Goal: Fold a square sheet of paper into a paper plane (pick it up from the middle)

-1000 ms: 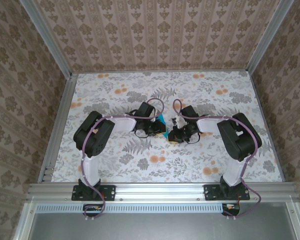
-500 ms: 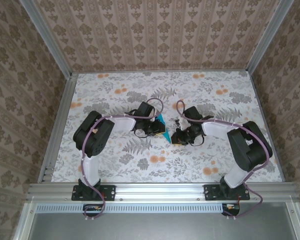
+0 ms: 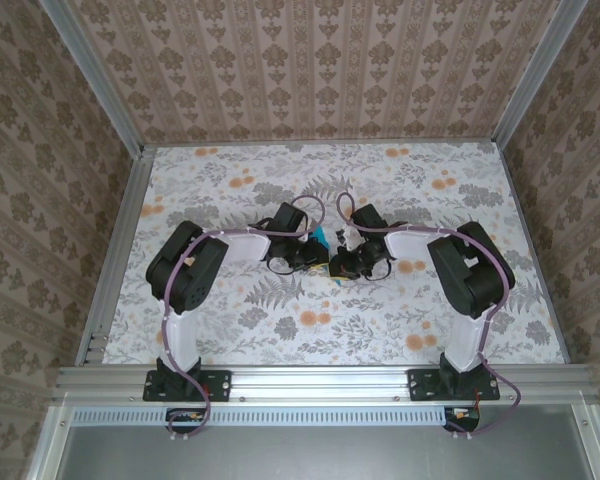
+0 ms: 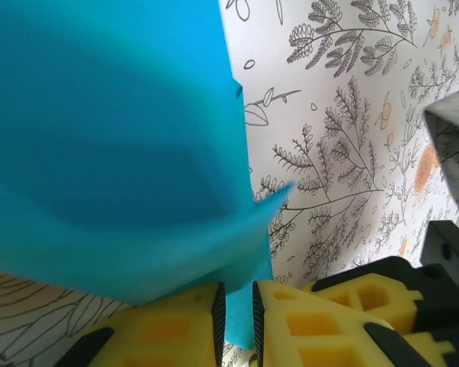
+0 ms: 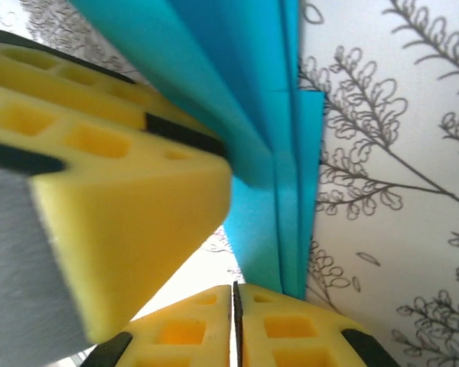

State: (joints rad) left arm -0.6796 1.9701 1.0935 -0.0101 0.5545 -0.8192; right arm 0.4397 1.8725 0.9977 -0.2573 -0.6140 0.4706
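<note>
Tabletop (image 3: 220, 190): flat, matte, floral print. Sheet of paper (image 4: 107, 138): thin, plain turquoise, folded into creased layers, at the table's centre between both grippers. Left gripper (image 4: 236, 325): ribbed yellow foam pads a sliver apart, at the sheet's lower edge. Right gripper (image 5: 235, 325): pads pressed together at the layered edge; grip on it unclear

Floral-print tabletop (image 3: 230, 310), damask wallpaper walls (image 3: 310, 70) on 3 sides, alu frame rails (image 3: 320, 378).
</note>
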